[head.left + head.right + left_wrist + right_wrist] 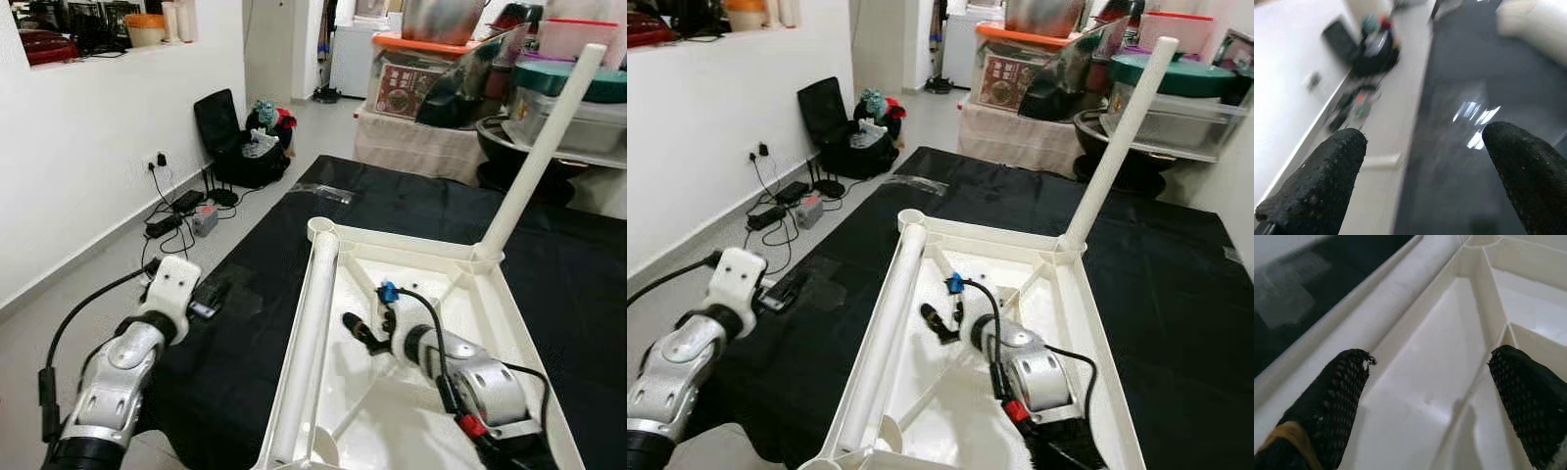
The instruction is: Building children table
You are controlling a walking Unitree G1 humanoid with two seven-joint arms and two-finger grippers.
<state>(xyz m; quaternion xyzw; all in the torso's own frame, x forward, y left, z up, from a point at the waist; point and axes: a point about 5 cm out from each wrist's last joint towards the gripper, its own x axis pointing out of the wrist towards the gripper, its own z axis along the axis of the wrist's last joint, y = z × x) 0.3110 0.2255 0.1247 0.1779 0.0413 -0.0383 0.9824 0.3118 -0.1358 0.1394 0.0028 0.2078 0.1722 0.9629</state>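
White plastic makes up the upturned tabletop (509,323), which lies underside-up on a black cloth (245,255) on a table. One leg (544,147) already stands in the far right corner socket. A loose leg (309,352) lies inside along the left rim, its long axis running near to far, its far end by the empty far left socket (320,229).

The right gripper (367,333) hovers inside the tabletop with jaws spread wide and holding nothing; the loose leg is just to its left. The left gripper (1425,166) hangs over the cloth's left edge, jaws likewise wide and empty, farther from the leg. I judge the right arm better placed to reach across for it.
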